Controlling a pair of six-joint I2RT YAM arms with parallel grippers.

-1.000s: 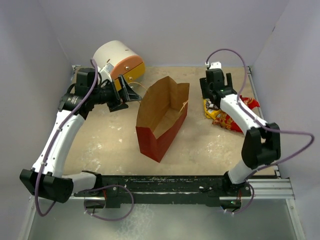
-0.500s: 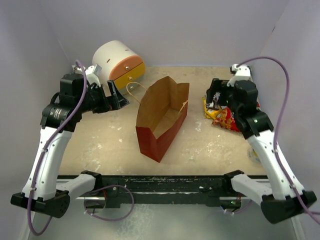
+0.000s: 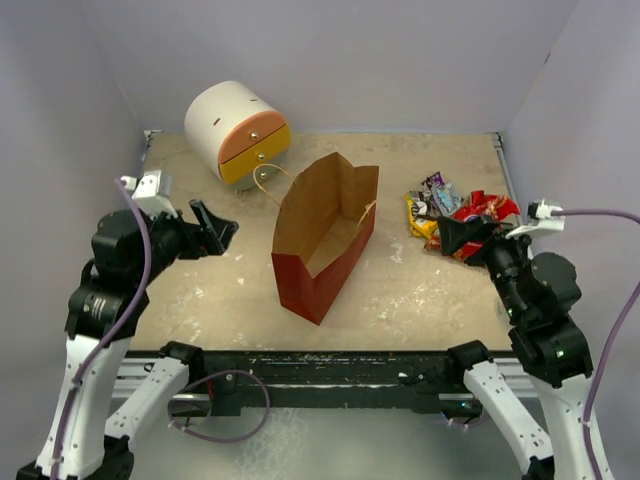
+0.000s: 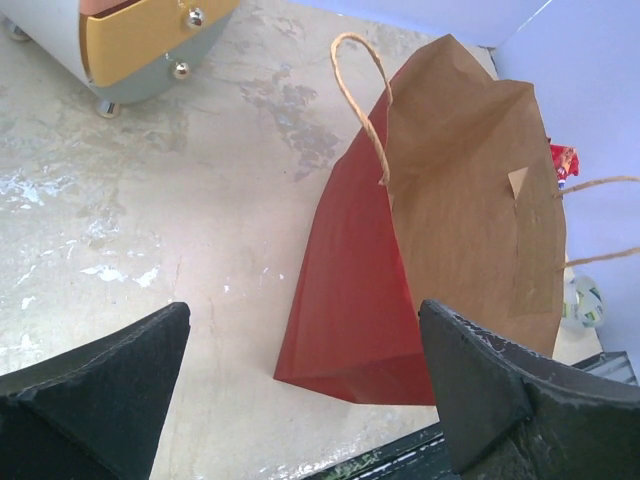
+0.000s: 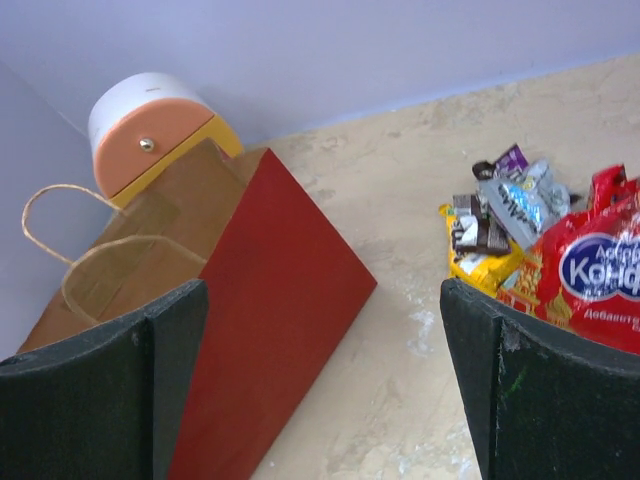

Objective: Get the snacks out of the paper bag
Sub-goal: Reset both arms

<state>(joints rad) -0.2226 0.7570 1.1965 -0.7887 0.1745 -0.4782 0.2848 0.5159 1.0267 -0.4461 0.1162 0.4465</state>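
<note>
Snacks piled right of the bag, both grippers spread and empty

From the top camera I see the paper bag (image 3: 322, 282) mid-table with its mouth up, red outside and plain kraft brown inside. Its near wall hides the lowest part of the inside from me. The snacks (image 3: 456, 214) lie in a crinkly heap on the table (image 3: 200, 290) to the bag's right, apart from it. The right gripper (image 3: 458, 236) hangs over the heap's near edge and covers part of it.

My right wrist camera sorts the heap better. It shows a big glossy red bag (image 5: 590, 275) with a blue-and-white logo, cut off by the frame edge, a yellow packet (image 5: 480, 266) mostly buried, dark bars (image 5: 478, 232) on top and a silvery wrapper (image 5: 520, 205).

The left wrist camera shows the thin twisted handles (image 4: 365, 90) and a small round white-and-green roll (image 4: 582, 302) half hidden behind the bag's rim. I cannot find that roll from above.

The drawer unit (image 3: 237, 130), a white drum with an orange and yellow front, sits at the far left.

The left gripper (image 3: 222, 235) is left of the bag. Both grippers have their jaws wide apart, gripping nothing.
</note>
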